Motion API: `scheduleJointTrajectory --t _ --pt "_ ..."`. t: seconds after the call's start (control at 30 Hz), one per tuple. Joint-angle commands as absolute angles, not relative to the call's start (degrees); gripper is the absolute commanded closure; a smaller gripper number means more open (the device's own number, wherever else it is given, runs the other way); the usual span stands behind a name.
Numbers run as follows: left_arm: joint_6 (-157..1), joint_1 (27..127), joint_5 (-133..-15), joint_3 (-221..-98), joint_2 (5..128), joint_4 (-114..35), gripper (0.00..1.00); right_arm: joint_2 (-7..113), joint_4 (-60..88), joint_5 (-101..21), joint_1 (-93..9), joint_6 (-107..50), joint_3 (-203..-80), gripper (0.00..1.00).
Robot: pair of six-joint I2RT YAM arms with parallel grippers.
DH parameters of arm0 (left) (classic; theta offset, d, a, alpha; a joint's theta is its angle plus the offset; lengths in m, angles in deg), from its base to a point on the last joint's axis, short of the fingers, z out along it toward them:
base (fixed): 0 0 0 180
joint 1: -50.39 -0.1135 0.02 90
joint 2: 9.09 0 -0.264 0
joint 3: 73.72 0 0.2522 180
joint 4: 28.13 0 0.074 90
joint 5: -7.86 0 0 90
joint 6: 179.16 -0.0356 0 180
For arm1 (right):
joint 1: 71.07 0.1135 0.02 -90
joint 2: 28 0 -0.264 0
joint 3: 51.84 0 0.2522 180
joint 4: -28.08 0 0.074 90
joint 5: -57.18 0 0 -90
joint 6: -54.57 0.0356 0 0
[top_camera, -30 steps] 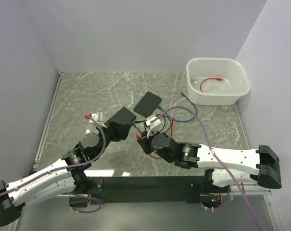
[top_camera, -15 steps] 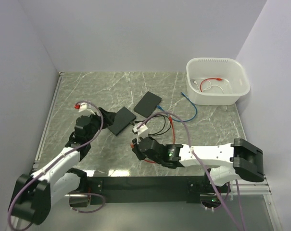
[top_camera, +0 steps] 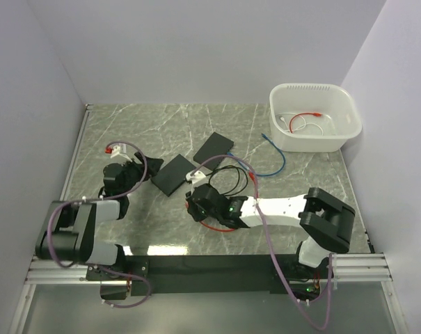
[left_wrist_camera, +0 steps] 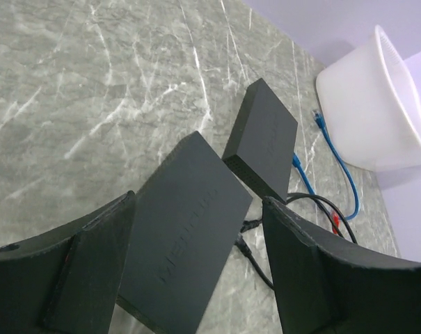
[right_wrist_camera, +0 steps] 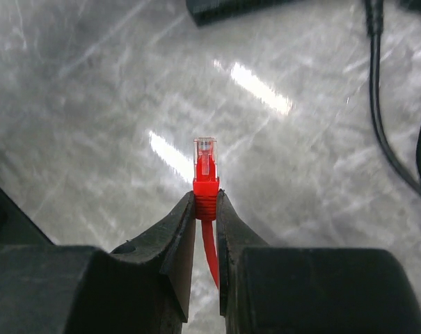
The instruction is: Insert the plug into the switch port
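A flat black switch with raised lettering lies on the marble table. Its ports do not show. My left gripper sits just left of it, open. In the left wrist view the switch lies ahead between the two wide fingers, untouched. My right gripper hovers just below and right of the switch. It is shut on a red plug whose clear tip sticks out past the fingertips, and its red cable trails under the arm.
A second black box lies behind the switch, with a black cable looped beside it. A blue cable runs toward a white tub at the back right that holds more cables. Walls close in the table.
My left gripper drew back to the left, its arm folding in. The right gripper carried the red plug leftward, closer to the switch.
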State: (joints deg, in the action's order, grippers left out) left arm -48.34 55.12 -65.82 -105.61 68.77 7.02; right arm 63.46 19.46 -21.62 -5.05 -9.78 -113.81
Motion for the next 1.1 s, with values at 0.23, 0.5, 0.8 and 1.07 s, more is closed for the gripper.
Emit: scheduleJointTrajectory --t 0.23,0.5,0.8,1.07 --pt "-40.21 50.83 -47.95 -107.95 87.84 35.10 0.27 72.45 19.60 -26.66 -8.75 -11.35 -122.64 1.00" --pt "-36.69 50.83 -45.40 -107.52 94.61 43.02 0.30 78.25 15.82 -29.65 -12.18 -12.49 -130.02 1.00" --pt "-36.43 50.83 -43.03 -107.87 95.67 44.33 0.31 84.15 10.54 -32.64 -14.29 -13.72 -137.58 1.00" --pt "-36.60 50.83 -43.29 -107.78 95.76 44.51 0.31 86.43 8.17 -34.49 -14.29 -12.84 -139.87 1.00"
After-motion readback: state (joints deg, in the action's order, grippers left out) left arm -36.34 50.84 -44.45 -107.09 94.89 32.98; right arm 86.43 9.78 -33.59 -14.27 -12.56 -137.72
